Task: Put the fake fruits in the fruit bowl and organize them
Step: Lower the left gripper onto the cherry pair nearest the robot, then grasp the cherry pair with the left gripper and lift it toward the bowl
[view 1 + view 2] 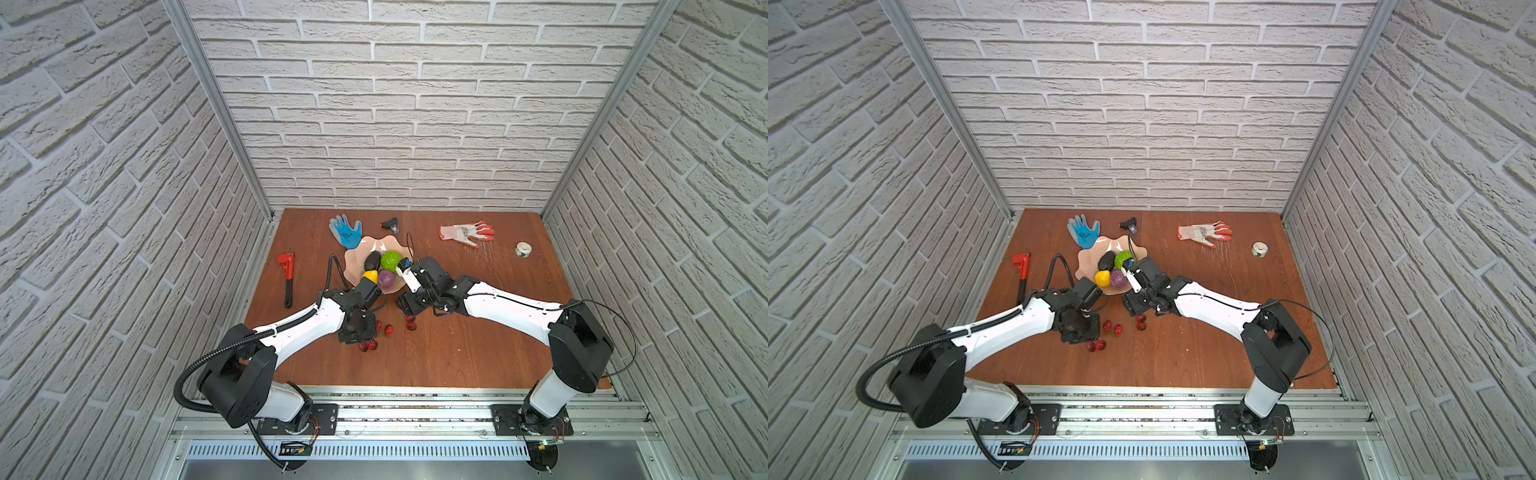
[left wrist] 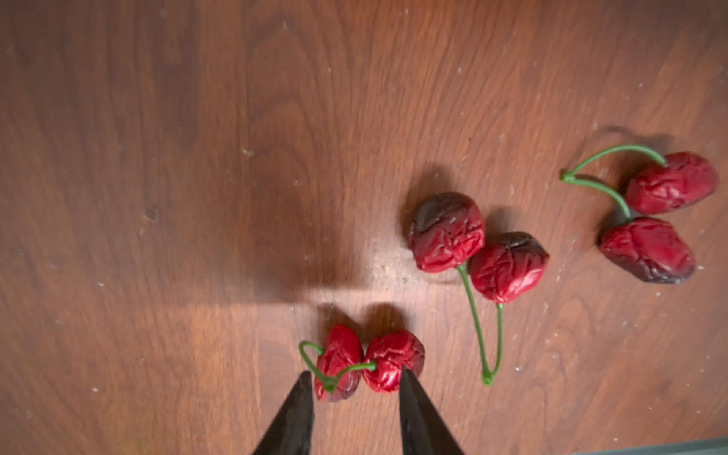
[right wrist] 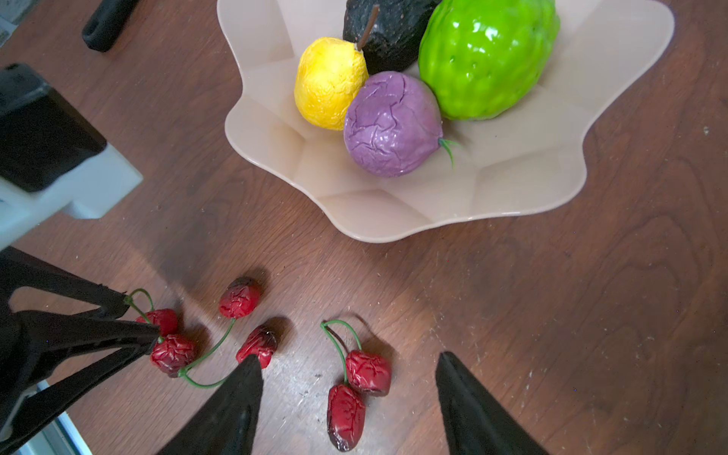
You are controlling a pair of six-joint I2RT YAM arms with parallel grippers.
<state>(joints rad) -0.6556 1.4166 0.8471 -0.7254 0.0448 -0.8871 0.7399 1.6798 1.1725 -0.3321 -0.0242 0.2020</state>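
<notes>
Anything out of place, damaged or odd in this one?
Three cherry pairs lie on the table outside the fruit bowl, their skins wrinkled and partly blackened. Nothing else stands out.

Peach bowl (image 1: pixel 1088 259) holding avocado (image 1: pixel 1106 261), green ball (image 1: pixel 1121 258), yellow pear (image 1: pixel 1102 278), purple fruit (image 1: pixel 1118 279), red berries (image 1: pixel 1108 326) on table (image 1: pixel 1204 332)

Robot lab test cell: faux-brick panels (image 1: pixel 395 104), aluminium rails (image 1: pixel 415 399), wooden tabletop (image 1: pixel 457 353).
</notes>
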